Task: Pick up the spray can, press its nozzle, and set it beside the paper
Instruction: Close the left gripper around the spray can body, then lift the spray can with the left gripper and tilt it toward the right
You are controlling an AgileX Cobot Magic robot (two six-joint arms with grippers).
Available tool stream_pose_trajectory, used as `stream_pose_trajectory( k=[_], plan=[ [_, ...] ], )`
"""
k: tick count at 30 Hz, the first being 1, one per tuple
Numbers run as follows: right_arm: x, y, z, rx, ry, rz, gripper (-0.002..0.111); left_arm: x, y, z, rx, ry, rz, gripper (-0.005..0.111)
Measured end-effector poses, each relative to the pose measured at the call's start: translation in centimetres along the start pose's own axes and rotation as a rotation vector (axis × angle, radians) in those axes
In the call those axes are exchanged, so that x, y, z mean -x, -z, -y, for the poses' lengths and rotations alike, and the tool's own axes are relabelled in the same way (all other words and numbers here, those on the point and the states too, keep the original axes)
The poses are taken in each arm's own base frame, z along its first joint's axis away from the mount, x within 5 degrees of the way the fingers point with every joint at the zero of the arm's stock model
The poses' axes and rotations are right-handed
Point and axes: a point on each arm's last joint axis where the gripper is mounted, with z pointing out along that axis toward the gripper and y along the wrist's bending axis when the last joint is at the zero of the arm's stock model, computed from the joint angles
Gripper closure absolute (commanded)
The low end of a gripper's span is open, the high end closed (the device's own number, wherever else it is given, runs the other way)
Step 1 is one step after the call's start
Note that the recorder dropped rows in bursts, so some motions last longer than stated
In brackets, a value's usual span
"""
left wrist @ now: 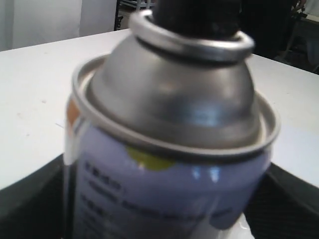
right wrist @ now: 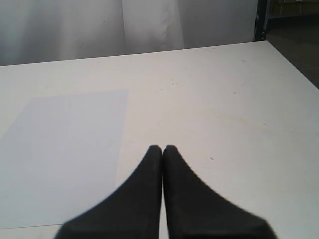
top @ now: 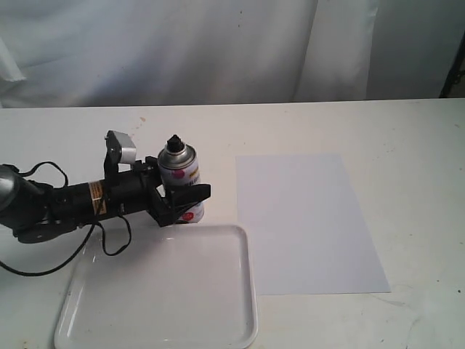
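The spray can (top: 179,174) stands upright, white with coloured dots, just behind the tray's far rim and left of the paper (top: 301,222). Its black nozzle (top: 174,141) tops the silver dome. My left gripper (top: 182,200) reaches in from the left, its black fingers pressed against both sides of the can's lower body. In the left wrist view the can (left wrist: 169,189) fills the frame, with the nozzle (left wrist: 194,15) at the top and a finger (left wrist: 30,199) beside it. My right gripper (right wrist: 163,148) is shut and empty over the table, near the paper (right wrist: 65,149); the exterior view does not show it.
A glossy white raised-rim tray (top: 251,291) lies at the front left, right below the can and the left gripper. The left arm's black cable (top: 109,240) hangs over the tray's left corner. A white curtain closes off the back of the table.
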Motion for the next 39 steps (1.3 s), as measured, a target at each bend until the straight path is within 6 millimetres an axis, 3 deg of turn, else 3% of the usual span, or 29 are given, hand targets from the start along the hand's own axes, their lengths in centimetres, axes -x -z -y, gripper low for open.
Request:
stream_pose_trajectory(
  k=[3, 8, 10, 11, 13, 20, 27, 32, 39],
  plan=[
    [0.0, 0.0, 0.0, 0.000, 0.000, 0.000, 0.108, -0.1, -1.2, 0.9, 0.002, 0.004, -0.015, 0.030],
    [0.0, 0.0, 0.0, 0.000, 0.000, 0.000, 0.108, -0.2, -1.2, 0.6, 0.039, 0.006, -0.022, 0.035],
    [0.0, 0.0, 0.0, 0.000, 0.000, 0.000, 0.108, -0.1, -1.2, 0.5, 0.051, 0.010, -0.015, 0.058],
    [0.0, 0.0, 0.0, 0.000, 0.000, 0.000, 0.108, -0.1, -1.2, 0.4, 0.054, 0.006, -0.013, 0.077],
    [0.0, 0.0, 0.0, 0.000, 0.000, 0.000, 0.108, 0.0, -1.2, 0.3, 0.067, 0.010, -0.004, 0.105],
    [0.0, 0.0, 0.0, 0.000, 0.000, 0.000, 0.108, 2.5, -0.8, 0.0, 0.155, -0.046, -0.043, 0.107],
    [0.0, 0.0, 0.0, 0.000, 0.000, 0.000, 0.108, 8.6, -0.1, 0.5, 0.249, -0.150, -0.148, 0.107],
    [0.0, 0.0, 0.0, 0.000, 0.000, 0.000, 0.108, 11.7, -1.2, 2.6, 0.271, -0.178, -0.252, 0.107],
    [0.0, 0.0, 0.0, 0.000, 0.000, 0.000, 0.108, 12.1, -4.8, 6.6, 0.238, -0.218, -0.388, 0.107]
  ],
)
